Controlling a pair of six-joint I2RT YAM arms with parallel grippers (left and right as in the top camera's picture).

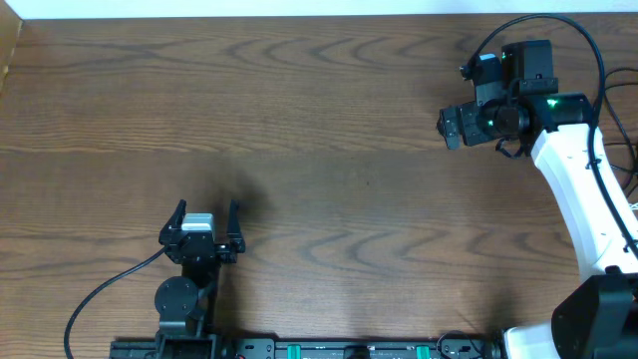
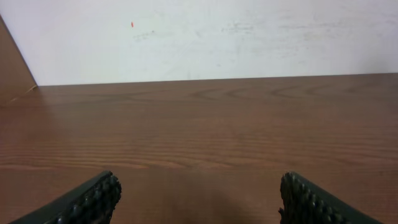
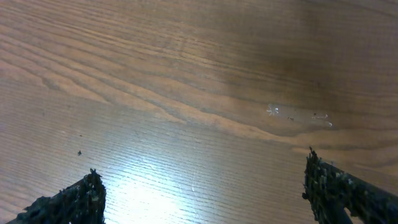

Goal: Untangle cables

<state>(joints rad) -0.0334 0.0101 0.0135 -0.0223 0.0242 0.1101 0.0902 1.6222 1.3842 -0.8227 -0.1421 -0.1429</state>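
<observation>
The cables are in view in the overhead frame. My left gripper (image 1: 206, 207) is raised near the table's front left and points toward the far edge. It is open, and its studded fingers (image 2: 93, 199) stand wide apart with nothing between them. My right gripper (image 1: 446, 130) hangs at the far right of the table and points left. In the right wrist view the right gripper (image 3: 202, 180) is open over the wood and holds nothing.
The wooden table (image 1: 329, 150) ends at a white wall (image 2: 205, 37) on the far side. Thick black arm wires (image 1: 538, 22) loop by the left base (image 1: 100, 294) and over the right arm. A small pale scuff (image 3: 298, 115) marks the wood.
</observation>
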